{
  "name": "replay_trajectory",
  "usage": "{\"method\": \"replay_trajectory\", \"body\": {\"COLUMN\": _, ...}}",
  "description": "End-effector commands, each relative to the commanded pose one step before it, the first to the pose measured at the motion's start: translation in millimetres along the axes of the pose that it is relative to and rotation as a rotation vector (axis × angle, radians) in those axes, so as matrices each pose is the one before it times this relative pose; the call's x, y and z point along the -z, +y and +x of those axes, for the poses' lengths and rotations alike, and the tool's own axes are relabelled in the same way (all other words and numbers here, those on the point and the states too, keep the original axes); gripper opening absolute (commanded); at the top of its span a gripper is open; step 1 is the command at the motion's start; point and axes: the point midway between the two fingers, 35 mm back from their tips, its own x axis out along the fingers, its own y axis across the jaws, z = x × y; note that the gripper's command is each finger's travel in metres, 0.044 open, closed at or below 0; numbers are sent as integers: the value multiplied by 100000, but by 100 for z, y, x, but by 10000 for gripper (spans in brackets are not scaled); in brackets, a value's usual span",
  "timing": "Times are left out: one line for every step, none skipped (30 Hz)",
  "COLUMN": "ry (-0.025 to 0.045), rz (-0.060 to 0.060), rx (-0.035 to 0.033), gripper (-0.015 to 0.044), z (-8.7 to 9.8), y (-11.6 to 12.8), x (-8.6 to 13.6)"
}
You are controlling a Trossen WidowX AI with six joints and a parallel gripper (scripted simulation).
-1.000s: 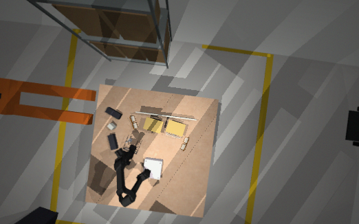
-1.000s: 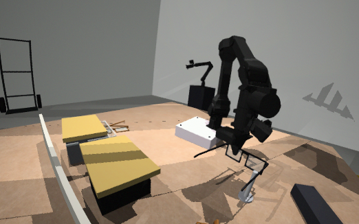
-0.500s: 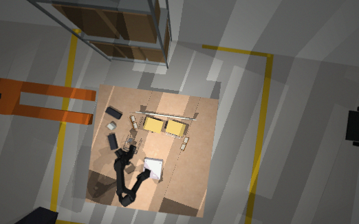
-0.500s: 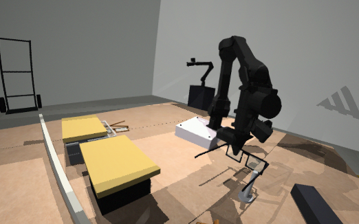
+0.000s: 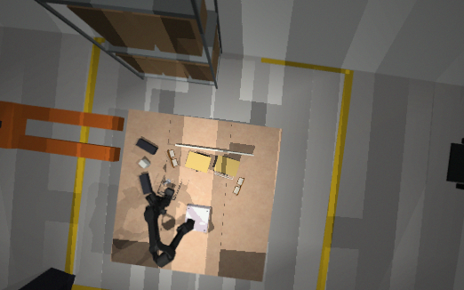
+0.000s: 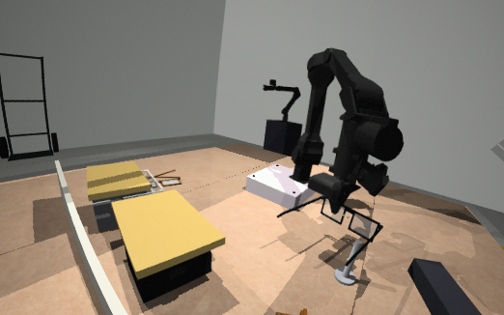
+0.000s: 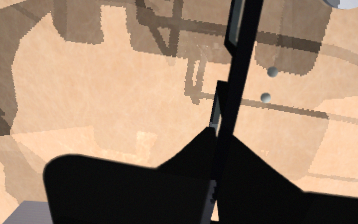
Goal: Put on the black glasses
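Note:
My gripper (image 6: 337,207) (image 7: 214,136) is shut on the black glasses (image 6: 377,233) (image 7: 241,65), holding them by the front frame, tilted in the air. Their temples reach out toward the viewer in the exterior view, above a small grey stand (image 6: 352,261) (image 7: 347,3). Two dark heads with flat yellow tops stand side by side: the nearer one (image 6: 166,232) (image 5: 198,161) is bare; the farther one (image 6: 118,178) (image 5: 227,165) has pale glasses around it. Both tops are yellow, so I cannot tell which bears the tag. The held glasses are well apart from both heads.
A long white bar (image 5: 197,148) (image 6: 83,237) runs behind the heads. Brown glasses (image 5: 172,158) lie left of them, another brown pair (image 5: 238,186) right. Dark blocks (image 5: 147,146) (image 5: 145,182) and a pale block (image 5: 144,163) are at the left. The arm's white base (image 5: 198,213) (image 6: 274,186) is in front.

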Motion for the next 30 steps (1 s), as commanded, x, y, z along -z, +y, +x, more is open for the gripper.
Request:
{"method": "replay_trajectory", "body": {"ry": -1993, "rz": 279, "rx": 1274, "gripper": 0, "z": -2567, "y": -211, "x": -439}}
{"method": "replay_trajectory", "body": {"ry": -2, "rz": 0, "rx": -1, "gripper": 0, "z": -574, "y": 17, "x": -1}}
{"method": "replay_trajectory", "body": {"ry": 0, "rz": 0, "rx": -2, "gripper": 0, "z": -576, "y": 25, "x": 11}}
{"method": "replay_trajectory", "body": {"ry": 0, "rz": 0, "rx": -2, "gripper": 0, "z": -476, "y": 26, "x": 17}}
{"method": "replay_trajectory", "body": {"ry": 1, "rz": 0, "rx": -1, "gripper": 0, "z": -288, "y": 18, "x": 14}}
{"method": "replay_trajectory", "body": {"ry": 0, "rz": 0, "rx": -1, "gripper": 0, "z": -96, "y": 6, "x": 5}}
{"method": "replay_trajectory", "body": {"ry": 0, "rz": 0, "rx": 0, "gripper": 0, "z": 0, "y": 0, "x": 0}}
{"method": "replay_trajectory", "body": {"ry": 0, "rz": 0, "rx": 0, "gripper": 0, "z": 0, "y": 0, "x": 0}}
{"method": "replay_trajectory", "body": {"ry": 0, "rz": 0, "rx": 0, "gripper": 0, "z": 0, "y": 0, "x": 0}}
{"method": "replay_trajectory", "body": {"ry": 11, "rz": 366, "rx": 2, "gripper": 0, "z": 2, "y": -56, "x": 45}}
{"method": "replay_trajectory", "body": {"ry": 22, "rz": 736, "rx": 5, "gripper": 0, "z": 3, "y": -112, "x": 91}}
{"method": "replay_trajectory", "body": {"ry": 32, "rz": 1083, "rx": 7, "gripper": 0, "z": 5, "y": -164, "x": 134}}
{"method": "replay_trajectory", "body": {"ry": 42, "rz": 1431, "rx": 10, "gripper": 0, "z": 6, "y": -217, "x": 177}}
{"method": "replay_trajectory", "body": {"ry": 51, "rz": 1781, "rx": 13, "gripper": 0, "z": 8, "y": -270, "x": 219}}
{"method": "replay_trajectory", "body": {"ry": 58, "rz": 2082, "rx": 16, "gripper": 0, "z": 8, "y": -317, "x": 255}}
{"method": "replay_trajectory", "body": {"ry": 59, "rz": 2212, "rx": 17, "gripper": 0, "z": 9, "y": -337, "x": 269}}
{"method": "replay_trajectory", "body": {"ry": 58, "rz": 2231, "rx": 18, "gripper": 0, "z": 8, "y": -341, "x": 269}}
{"method": "replay_trajectory", "body": {"ry": 56, "rz": 2232, "rx": 19, "gripper": 0, "z": 8, "y": -342, "x": 267}}
{"method": "replay_trajectory", "body": {"ry": 54, "rz": 2232, "rx": 20, "gripper": 0, "z": 7, "y": -343, "x": 265}}
{"method": "replay_trajectory", "body": {"ry": 52, "rz": 2232, "rx": 20, "gripper": 0, "z": 7, "y": -344, "x": 262}}
{"method": "replay_trajectory", "body": {"ry": 50, "rz": 2232, "rx": 21, "gripper": 0, "z": 7, "y": -345, "x": 260}}
{"method": "replay_trajectory", "body": {"ry": 48, "rz": 2232, "rx": 21, "gripper": 0, "z": 6, "y": -346, "x": 258}}
{"method": "replay_trajectory", "body": {"ry": 46, "rz": 2233, "rx": 22, "gripper": 0, "z": 6, "y": -347, "x": 255}}
{"method": "replay_trajectory", "body": {"ry": 44, "rz": 2233, "rx": 23, "gripper": 0, "z": 5, "y": -347, "x": 253}}
{"method": "replay_trajectory", "body": {"ry": 42, "rz": 2233, "rx": 23, "gripper": 0, "z": 5, "y": -348, "x": 251}}
{"method": "replay_trajectory", "body": {"ry": 40, "rz": 2233, "rx": 24, "gripper": 0, "z": 5, "y": -349, "x": 248}}
{"method": "replay_trajectory", "body": {"ry": 38, "rz": 2233, "rx": 24, "gripper": 0, "z": 4, "y": -350, "x": 246}}
{"method": "replay_trajectory", "body": {"ry": 36, "rz": 2233, "rx": 25, "gripper": 0, "z": 4, "y": -351, "x": 243}}
{"method": "replay_trajectory", "body": {"ry": 34, "rz": 2233, "rx": 25, "gripper": 0, "z": 3, "y": -352, "x": 241}}
{"method": "replay_trajectory", "body": {"ry": 32, "rz": 2233, "rx": 26, "gripper": 0, "z": 3, "y": -352, "x": 239}}
